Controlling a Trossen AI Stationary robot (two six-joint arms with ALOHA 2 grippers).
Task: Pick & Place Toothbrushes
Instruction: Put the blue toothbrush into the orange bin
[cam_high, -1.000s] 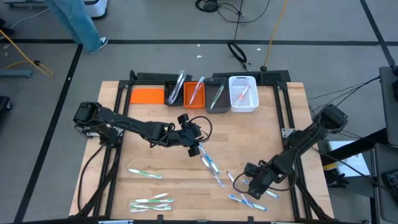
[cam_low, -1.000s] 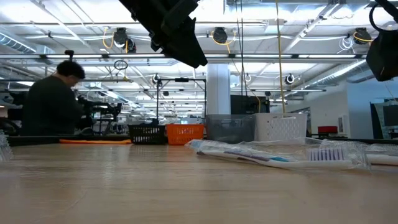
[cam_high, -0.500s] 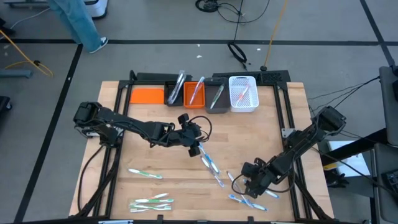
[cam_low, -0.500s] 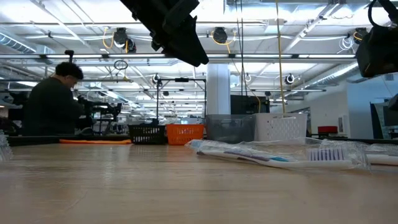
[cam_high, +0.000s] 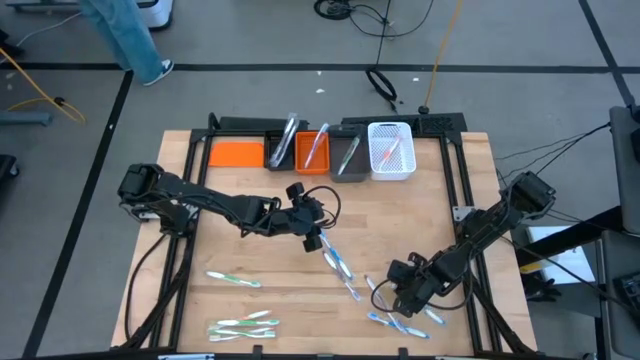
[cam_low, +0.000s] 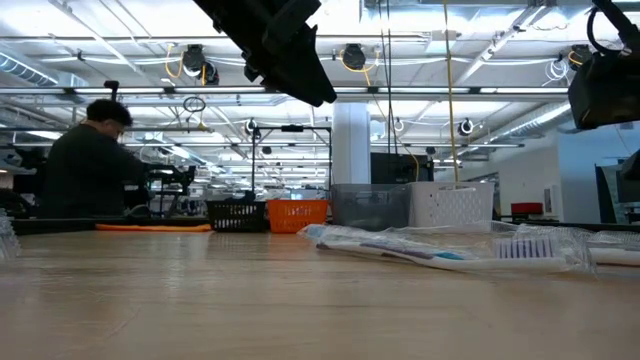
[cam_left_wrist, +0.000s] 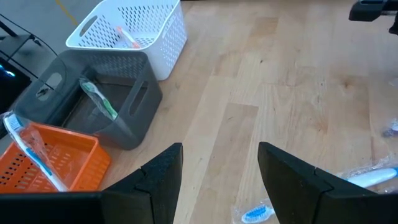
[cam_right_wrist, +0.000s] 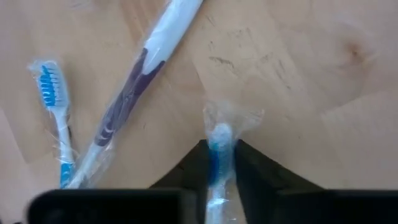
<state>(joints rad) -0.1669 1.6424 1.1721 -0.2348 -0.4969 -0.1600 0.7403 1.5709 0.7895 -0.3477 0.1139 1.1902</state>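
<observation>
One wrapped toothbrush (cam_right_wrist: 219, 155) lay on the bench (cam_high: 260, 265) between the right end effector's (cam_right_wrist: 219, 163) narrowed fingers, its length running straight ahead; the left end effector (cam_left_wrist: 219, 180), wide and empty, hovered farther off.

no legible text anywhere: nothing readable on the toothbrush wrappers, the bins or the gear in the room behind.

Row along the table's (cam_high: 250, 260) far edge, left to right: flat orange lid (cam_high: 236, 153), black bin (cam_high: 281, 150), orange bin (cam_high: 313, 150), grey bin (cam_high: 347, 156), white perforated basket (cam_high: 391, 151), the four containers each holding wrapped toothbrushes. More wrapped toothbrushes lie loose at the near left (cam_high: 243, 325) and near centre-right (cam_high: 339, 265). Left gripper (cam_high: 314, 238) at centre; right gripper (cam_high: 392, 300) over the near-right cluster.
</observation>
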